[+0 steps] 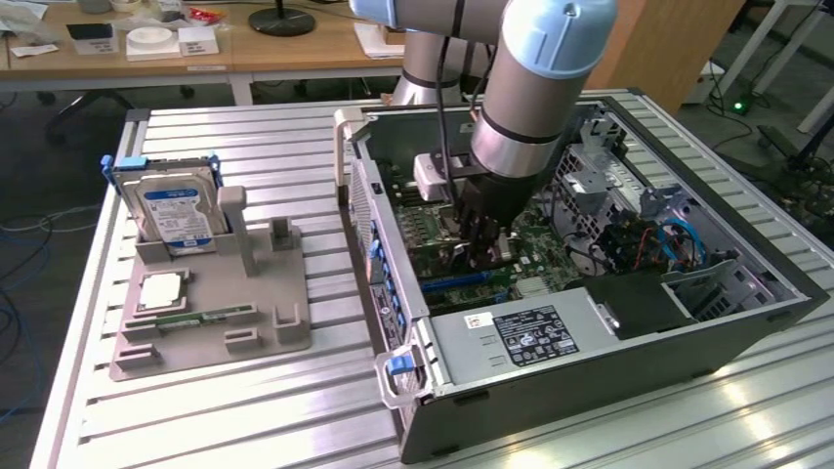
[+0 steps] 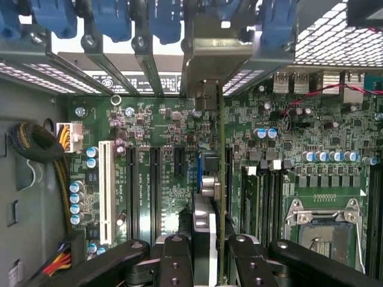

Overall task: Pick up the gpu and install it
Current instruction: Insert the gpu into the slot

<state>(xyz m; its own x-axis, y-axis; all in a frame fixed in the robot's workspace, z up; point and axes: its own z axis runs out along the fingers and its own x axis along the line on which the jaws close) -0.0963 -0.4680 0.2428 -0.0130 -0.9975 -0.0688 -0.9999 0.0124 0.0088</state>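
Note:
My gripper (image 1: pixel 485 246) reaches down into the open computer case (image 1: pixel 587 391), over the green motherboard (image 1: pixel 521 264). It is shut on the gpu (image 2: pixel 207 197), which the wrist view shows edge-on as a thin card with a silvery edge between my two black fingers (image 2: pixel 175 263). The card stands upright above the motherboard (image 2: pixel 149 137), parallel to the long expansion slots (image 2: pixel 154 191). Its metal end bracket (image 2: pixel 215 54) lies against the case's rear slot openings. Whether the card's edge sits in a slot I cannot tell.
A grey parts holder (image 1: pixel 209 332) at the exterior view's left carries a hard drive (image 1: pixel 176 210) with a blue-white label, a processor (image 1: pixel 159 291) and a memory stick (image 1: pixel 215 315). The case holds a power supply (image 1: pixel 528 337), cables (image 1: pixel 658 244) and an empty processor socket (image 2: pixel 326 236).

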